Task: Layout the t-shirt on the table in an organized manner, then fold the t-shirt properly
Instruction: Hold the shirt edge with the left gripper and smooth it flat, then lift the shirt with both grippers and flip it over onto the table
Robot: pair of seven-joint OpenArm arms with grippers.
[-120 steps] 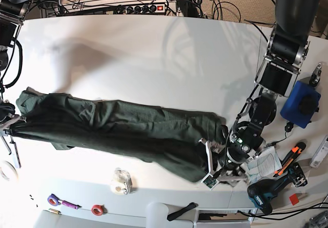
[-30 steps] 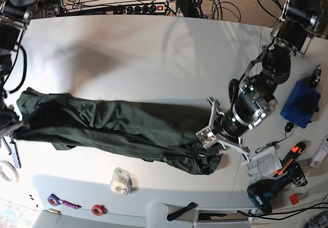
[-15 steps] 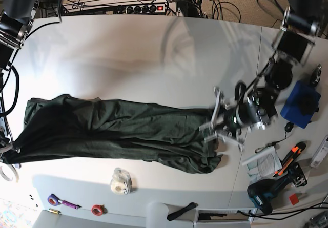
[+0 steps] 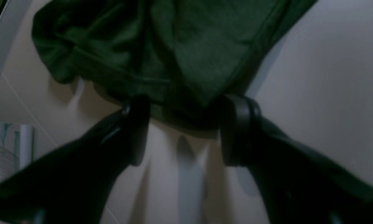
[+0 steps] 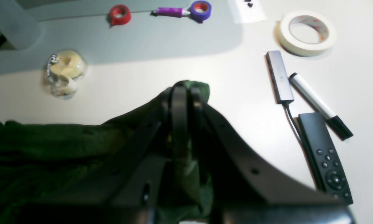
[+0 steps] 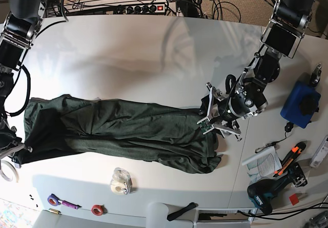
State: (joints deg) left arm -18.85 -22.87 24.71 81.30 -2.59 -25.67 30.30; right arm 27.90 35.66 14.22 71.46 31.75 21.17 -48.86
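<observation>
Black fingers of your left gripper [image 4: 186, 130] stand partly open, poised over the near end of the t-shirt [image 4: 161, 53]; a moment ago this gripper was already partly open and higher up, so it is coming in to take hold of that end of the cloth. That suggests the laying-out step is still going on, and the shirt is a long, wrinkled band and not yet spread flat. In the base view the left gripper [image 6: 215, 116] hovers at the right-hand end of the t-shirt [image 6: 123, 130], its jaws apart just above the cloth. Your right gripper [image 5: 181, 93] is closed tight on the opposite end of the t-shirt [image 5: 49, 143], with green fabric bunched around its fingers; in the base view that end sits at the far left edge of the table [image 6: 133, 59]. Beyond the right gripper lie a roll of masking tape [image 5: 306, 32], a remote [image 5: 325, 157], a marker [image 5: 318, 104] and a small wrapped bundle [image 5: 63, 71], all clear of the shirt.
</observation>
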